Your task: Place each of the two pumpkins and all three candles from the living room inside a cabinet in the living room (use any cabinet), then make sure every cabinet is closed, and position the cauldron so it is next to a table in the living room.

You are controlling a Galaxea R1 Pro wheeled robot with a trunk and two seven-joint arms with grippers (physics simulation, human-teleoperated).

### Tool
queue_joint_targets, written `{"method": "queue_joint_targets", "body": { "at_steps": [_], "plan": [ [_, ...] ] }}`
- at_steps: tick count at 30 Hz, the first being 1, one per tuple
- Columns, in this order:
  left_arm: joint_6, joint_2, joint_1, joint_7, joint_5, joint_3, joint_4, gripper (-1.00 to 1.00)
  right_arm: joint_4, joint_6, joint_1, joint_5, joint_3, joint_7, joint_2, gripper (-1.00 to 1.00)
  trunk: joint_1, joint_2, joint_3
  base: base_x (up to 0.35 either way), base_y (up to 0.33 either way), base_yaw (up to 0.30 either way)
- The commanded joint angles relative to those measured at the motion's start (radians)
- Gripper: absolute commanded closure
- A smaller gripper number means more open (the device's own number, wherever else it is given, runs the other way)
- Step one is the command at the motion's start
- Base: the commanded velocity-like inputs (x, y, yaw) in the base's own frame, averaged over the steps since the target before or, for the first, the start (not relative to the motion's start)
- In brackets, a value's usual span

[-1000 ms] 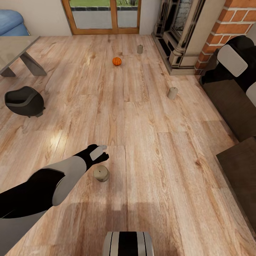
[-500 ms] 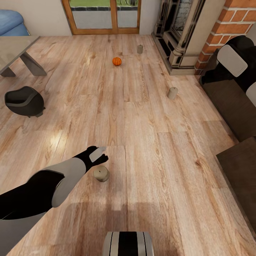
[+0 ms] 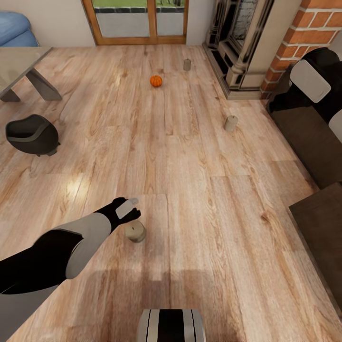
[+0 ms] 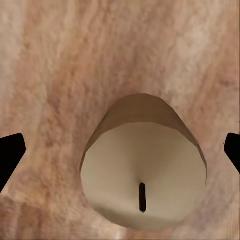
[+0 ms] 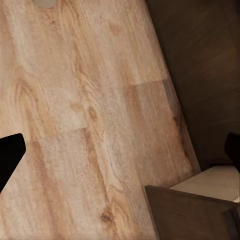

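Observation:
A tan candle (image 3: 136,232) stands on the plank floor just in front of me. My left gripper (image 3: 127,210) hovers directly over it. In the left wrist view the candle (image 4: 145,175) with its dark wick sits between the two black fingertips (image 4: 10,155), which are spread wide and clear of it, so the gripper (image 4: 120,152) is open. Two more candles (image 3: 231,123) (image 3: 187,64) and an orange pumpkin (image 3: 156,81) stand farther off. The black cauldron (image 3: 31,135) sits at the left. My right gripper (image 5: 120,155) is open over the floor beside the dark cabinet (image 3: 308,137).
A grey table (image 3: 19,64) stands at the far left, with a blue sofa (image 3: 14,28) behind it. The stone fireplace (image 3: 237,47), brick chimney (image 3: 318,23) and glass doors (image 3: 137,21) line the back. A pale drawer interior (image 5: 212,182) shows next to the cabinet front.
My left arm has drawn slightly back and left, keeping the gripper over the near candle. The candles, pumpkin and cauldron have not moved.

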Motion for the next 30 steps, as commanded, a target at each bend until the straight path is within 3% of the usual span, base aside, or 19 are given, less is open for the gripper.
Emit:
{"method": "queue_joint_targets", "body": {
  "at_steps": [1, 4, 30],
  "plan": [
    [0.005, 0.000, 0.001, 0.005, 0.009, -0.009, -0.002, -1.00, -0.002, 0.003, -0.001, -0.009, 0.008, -0.008, -0.001, -1.00, 0.000, -0.001, -0.005, 0.000, 0.000, 0.000],
    [-0.007, 0.000, 0.003, 0.001, 0.009, -0.009, -0.002, -1.00, -0.001, 0.003, -0.001, -0.010, 0.008, -0.008, -0.001, -1.00, 0.002, -0.001, -0.016, 0.000, 0.000, 0.000],
    [-0.032, -0.006, 0.009, -0.033, 0.008, -0.010, -0.002, -1.00, -0.001, 0.003, 0.000, -0.011, 0.007, -0.008, -0.003, -1.00, 0.002, -0.001, -0.016, 0.000, 0.000, 0.000]
  ]
}}
